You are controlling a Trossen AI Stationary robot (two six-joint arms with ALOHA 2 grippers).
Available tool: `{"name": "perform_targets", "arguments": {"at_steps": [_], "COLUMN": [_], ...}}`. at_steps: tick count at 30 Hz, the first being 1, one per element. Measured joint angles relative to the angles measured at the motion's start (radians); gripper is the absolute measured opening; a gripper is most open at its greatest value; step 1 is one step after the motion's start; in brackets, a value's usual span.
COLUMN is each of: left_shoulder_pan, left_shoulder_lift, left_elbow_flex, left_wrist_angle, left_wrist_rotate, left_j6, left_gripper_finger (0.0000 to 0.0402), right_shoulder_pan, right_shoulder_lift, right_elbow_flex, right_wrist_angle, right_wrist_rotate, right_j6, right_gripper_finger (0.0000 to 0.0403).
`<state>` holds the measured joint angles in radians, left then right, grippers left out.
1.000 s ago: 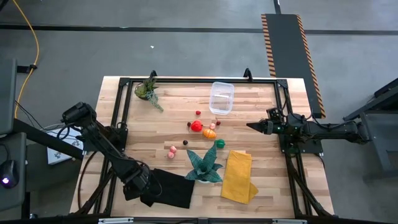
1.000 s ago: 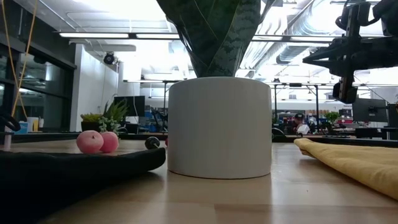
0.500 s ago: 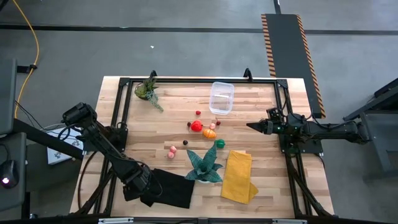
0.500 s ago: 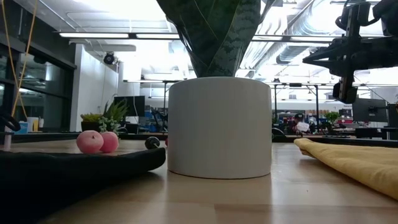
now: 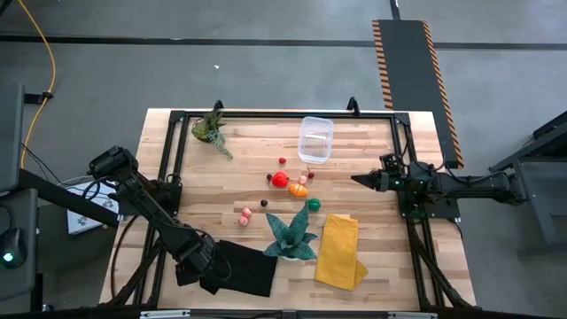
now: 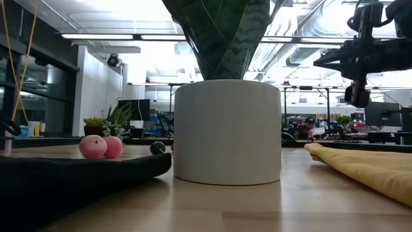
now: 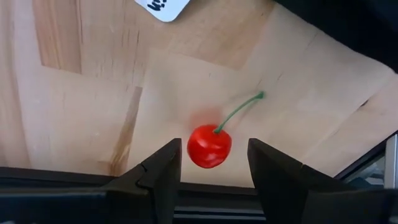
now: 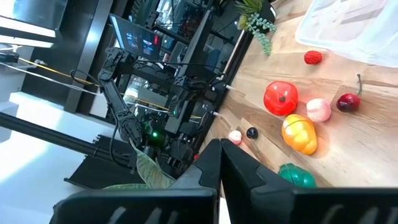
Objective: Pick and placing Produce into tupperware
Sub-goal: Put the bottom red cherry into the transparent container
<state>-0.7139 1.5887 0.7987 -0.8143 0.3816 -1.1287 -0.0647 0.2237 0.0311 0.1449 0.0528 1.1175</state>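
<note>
nothing has moved since the earlier frames. left gripper [image 7: 210, 163], jaws apart, sits at the table's near-left corner with a small red cherry [image 7: 209, 145] between its fingers, ungripped. right gripper [image 5: 362, 180], jaws together, is nearer the scattered toy produce [image 5: 291, 182]; clear plastic rectangular tub [image 5: 315, 140] lies beyond, apparently empty. cherry hidden from above.

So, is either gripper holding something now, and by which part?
Nothing is held. The left gripper is open; a red cherry lies between its fingers, touching neither. The right gripper is shut on nothing.
</note>
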Motion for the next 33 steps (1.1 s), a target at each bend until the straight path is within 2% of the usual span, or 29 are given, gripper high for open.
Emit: {"name": "perform_targets", "arguments": {"at_steps": [8,33], "left_shoulder_pan": [0.0,0.0], "left_shoulder_lift": [0.0,0.0], "left_elbow_flex": [-0.027,-0.028], "left_wrist_angle": [0.005,0.043], "left_wrist_rotate": [0.032,0.008], "left_j6": [-0.005,-0.001], "left_gripper_finger": [0.0175,0.0175], "right_shoulder_pan": [0.0,0.0], "right_shoulder_lift": [0.0,0.0], "right_elbow_flex": [0.0,0.0], "right_wrist_angle": [-0.01,-0.014], "right_wrist_rotate": [0.0,0.0], "right_j6": [0.0,0.0], "right_gripper_finger": [0.0,0.0]}}
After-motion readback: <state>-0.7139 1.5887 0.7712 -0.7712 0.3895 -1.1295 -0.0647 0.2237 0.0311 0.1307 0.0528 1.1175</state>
